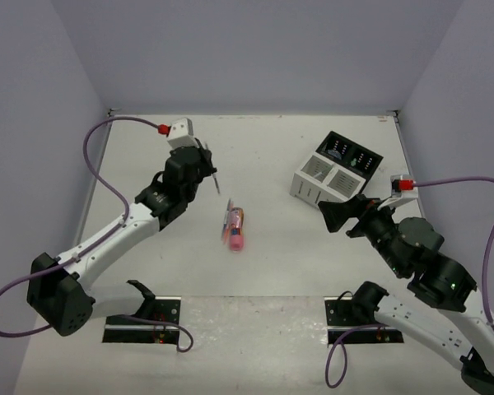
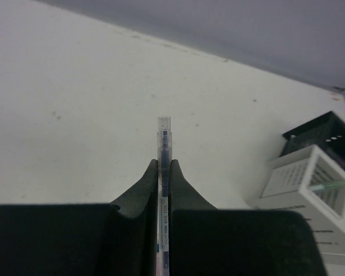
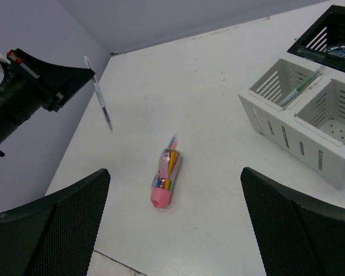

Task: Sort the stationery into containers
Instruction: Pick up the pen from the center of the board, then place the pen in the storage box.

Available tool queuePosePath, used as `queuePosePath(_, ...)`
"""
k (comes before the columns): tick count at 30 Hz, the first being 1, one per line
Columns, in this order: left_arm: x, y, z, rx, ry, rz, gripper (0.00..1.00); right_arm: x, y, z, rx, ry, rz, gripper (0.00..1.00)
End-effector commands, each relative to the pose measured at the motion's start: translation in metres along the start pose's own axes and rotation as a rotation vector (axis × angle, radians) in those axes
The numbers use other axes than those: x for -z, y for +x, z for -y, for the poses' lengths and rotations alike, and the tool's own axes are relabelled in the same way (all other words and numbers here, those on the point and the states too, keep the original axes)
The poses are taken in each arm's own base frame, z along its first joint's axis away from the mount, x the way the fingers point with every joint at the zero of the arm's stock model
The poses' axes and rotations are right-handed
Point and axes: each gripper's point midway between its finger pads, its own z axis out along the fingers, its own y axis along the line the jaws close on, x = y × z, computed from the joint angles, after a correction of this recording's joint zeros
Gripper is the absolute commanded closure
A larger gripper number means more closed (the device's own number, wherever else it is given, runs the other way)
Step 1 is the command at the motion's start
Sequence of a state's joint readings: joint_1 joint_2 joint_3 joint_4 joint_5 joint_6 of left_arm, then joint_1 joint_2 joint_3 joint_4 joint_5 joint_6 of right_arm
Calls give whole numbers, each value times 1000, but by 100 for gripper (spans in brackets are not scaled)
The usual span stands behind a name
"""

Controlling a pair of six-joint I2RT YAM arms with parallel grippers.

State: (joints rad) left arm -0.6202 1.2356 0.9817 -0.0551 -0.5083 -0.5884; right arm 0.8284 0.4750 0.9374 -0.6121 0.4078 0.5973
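A: While the pen hangs above the table, where is it from the organizer?
B: Well to its left, pinched tight in the left claw, one end sticking out.
A: And the pink tube?
B: Lying flat on the table, left of the organizer, nearer than the pen.
A: The right claw?
B: Spread wide, holding nothing, just beside the organizer's white half, where a green pen leans.

My claw gapes wide; dead ahead I see a pink pen case, white slatted organizer ahead-right.
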Motion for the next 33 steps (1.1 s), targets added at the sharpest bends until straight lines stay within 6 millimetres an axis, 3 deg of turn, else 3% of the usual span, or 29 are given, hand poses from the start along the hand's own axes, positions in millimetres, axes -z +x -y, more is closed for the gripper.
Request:
queuePosePath(1,4,-31,89,-42,269,219,100,3,-14,13,-50,63,84,2)
queuePosePath(2,11,-52,111,7,353,321,100,4,-15,13,-59,63,91,2)
queuePosePath(3,13,-55,122,19,393,356,100,6,-16,14,-74,61,100,2)
queuePosePath(4,5,-45,135,0,438,363,100,7,-17,15,-77,62,105,2)
queuePosePath(5,7,-59,148,32,487,430,100,8,-17,14,-82,57,106,1)
queuePosePath(11,-38,-46,234,-27,671,440,100,11,-15,10,-71,31,82,1)
queuePosePath(15,-55,-29,256,-22,726,428,100,13,-14,10,-73,22,82,1)
queuePosePath(21,-63,-5,278,21,812,403,100,14,-12,11,-59,20,78,1)
queuePosePath(25,-66,23,282,52,838,357,100,16,-12,13,-59,19,87,1)
queuePosePath(33,-73,53,288,80,861,315,100,19,-7,11,-51,-7,60,1)
